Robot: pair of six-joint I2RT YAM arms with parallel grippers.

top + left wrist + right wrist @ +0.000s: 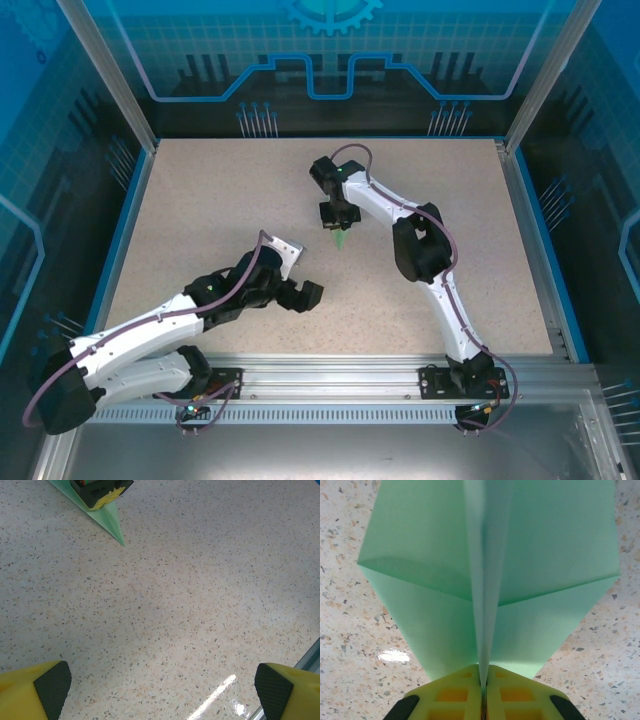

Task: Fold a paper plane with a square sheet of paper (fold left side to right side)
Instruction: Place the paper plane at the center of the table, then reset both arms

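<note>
The pale mint-green paper plane (490, 570) spreads its two wings over the speckled table, its upright centre crease running down into my right gripper (483, 690). Those yellow fingers (452, 695) are pressed together on the crease. From above, the right gripper (338, 218) hangs near the table's middle with the green point (340, 239) poking out below it. In the left wrist view the plane's pointed tip (111, 524) lies on the table at the top left. My left gripper (162, 687) stands wide open over bare table, well short of the plane, with nothing between its pads (52, 687).
The speckled beige table (200, 220) is framed by blue side rails and glass walls. An aluminium rail (340, 378) along the near edge carries both arm bases. The left arm (240, 290) lies low at the front left.
</note>
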